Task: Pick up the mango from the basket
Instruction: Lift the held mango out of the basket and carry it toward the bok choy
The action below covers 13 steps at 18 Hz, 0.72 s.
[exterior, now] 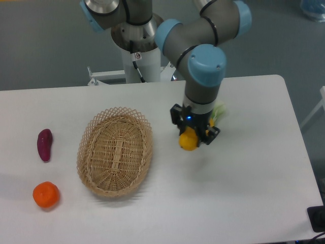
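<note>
Mango [188, 140] held in gripper [193, 137], out of basket [115, 151].

Jaws closed on the yellow fruit, right of the wicker basket and apart from its rim. Lifted clear of the white table [244, 193]. Green leafy bit [219, 113] seen just behind the wrist. Purple sweet potato [44, 145] and orange [46, 195] lying left of basket, apart from each other.

My pincer [194, 136] holds the yellow mango [188, 140] beside the tan woven basket [115, 151], not in it.
</note>
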Each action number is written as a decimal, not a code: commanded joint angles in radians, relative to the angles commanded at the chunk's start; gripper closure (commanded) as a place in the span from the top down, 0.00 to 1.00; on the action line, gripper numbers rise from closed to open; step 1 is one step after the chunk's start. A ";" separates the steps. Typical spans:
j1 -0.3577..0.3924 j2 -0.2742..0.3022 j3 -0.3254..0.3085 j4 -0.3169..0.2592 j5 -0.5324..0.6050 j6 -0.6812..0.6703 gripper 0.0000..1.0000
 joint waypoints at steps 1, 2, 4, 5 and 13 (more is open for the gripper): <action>0.014 0.000 0.000 0.000 0.000 0.028 0.18; 0.028 0.000 -0.001 0.000 0.000 0.048 0.18; 0.054 -0.002 -0.008 0.003 0.000 0.098 0.18; 0.058 -0.003 -0.008 0.006 0.000 0.114 0.18; 0.080 -0.018 -0.008 0.020 0.000 0.134 0.18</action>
